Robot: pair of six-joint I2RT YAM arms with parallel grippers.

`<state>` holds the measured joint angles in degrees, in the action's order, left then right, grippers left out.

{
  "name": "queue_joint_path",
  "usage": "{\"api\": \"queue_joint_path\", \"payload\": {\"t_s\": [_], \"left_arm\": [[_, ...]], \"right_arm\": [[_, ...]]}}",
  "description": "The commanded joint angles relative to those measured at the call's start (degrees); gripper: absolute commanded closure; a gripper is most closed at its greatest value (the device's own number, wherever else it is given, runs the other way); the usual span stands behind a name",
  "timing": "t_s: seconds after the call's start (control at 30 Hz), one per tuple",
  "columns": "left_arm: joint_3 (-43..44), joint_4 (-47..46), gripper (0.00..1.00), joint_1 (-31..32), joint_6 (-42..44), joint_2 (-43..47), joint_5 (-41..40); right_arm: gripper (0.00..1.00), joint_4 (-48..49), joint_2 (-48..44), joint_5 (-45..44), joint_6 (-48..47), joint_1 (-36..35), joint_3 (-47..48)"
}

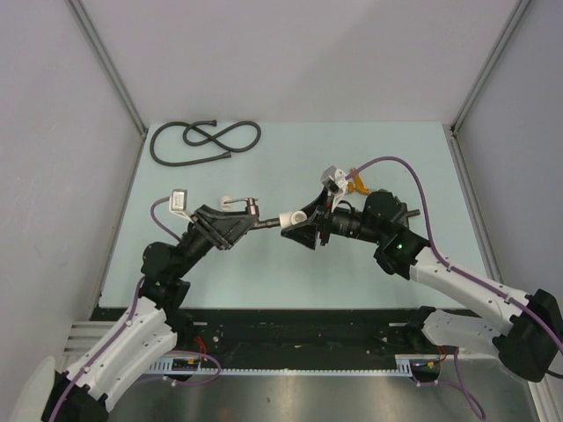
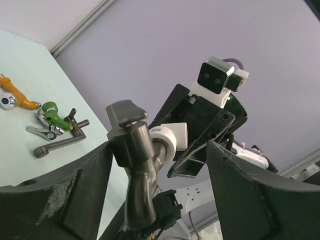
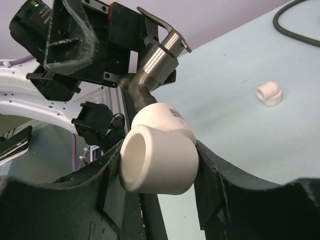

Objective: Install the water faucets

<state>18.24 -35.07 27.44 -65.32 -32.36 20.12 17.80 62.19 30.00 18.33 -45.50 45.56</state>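
The coiled black rubber hose (image 1: 204, 141) lies far left on the pale table (image 1: 290, 264). Mid-table, the left gripper (image 1: 249, 221) and its dark metal faucet (image 2: 136, 150) meet the right gripper (image 1: 288, 220) and its white plastic elbow fitting (image 3: 160, 160).

From above, the right arm hides part of the orange-handled tap (image 1: 357, 186) near the counter's far edge. Left wrist view: the faucet, not yet gripped, ends just above the bottom. Right wrist view clips the black hose (image 3: 276, 20) — the right claw (image 3: 159, 170) covers the sides of the white elbow fitting (image 3: 160, 150).

My left arm (image 1: 132, 338) and right arm (image 1: 466, 286) wear white shells near the bases, black links further up, purple cables (image 1: 391, 159) looping alongside. The left gripper (image 2: 160, 150) has black fingers (image 2: 65, 195) that look scuffed, maybe just dusty.
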Motion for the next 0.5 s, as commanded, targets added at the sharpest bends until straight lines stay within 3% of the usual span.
{"api": "queue_joint_path", "payload": {"t_s": [0.0,0.2,0.33,0.43,0.47], "left_arm": [[3.4,-4.7,0.27,0.2,3.4,-2.4,4.7],[3.2,-6.2,0.60,0.2,10.2,-2.6,6.5],[3.5,-6.6,0.86,0.2,22.8,0.9,8.4],[4.1,-6.9,1.00,0.2,32.6,4.0,13.2],[4.5,-6.4,1.00,0.2,34.8,4.7,14.6]], "right_arm": [[1.00,3.5,-1.8,-0.4,-3.2,-0.8,2.6],[1.00,4.7,-1.1,1.5,0.6,-0.5,2.6],[1.00,6.5,-0.3,5.5,7.9,2.0,2.7],[1.00,8.0,1.1,9.4,14.0,4.0,2.6],[1.00,9.2,1.3,10.2,15.2,4.4,2.7]]}}
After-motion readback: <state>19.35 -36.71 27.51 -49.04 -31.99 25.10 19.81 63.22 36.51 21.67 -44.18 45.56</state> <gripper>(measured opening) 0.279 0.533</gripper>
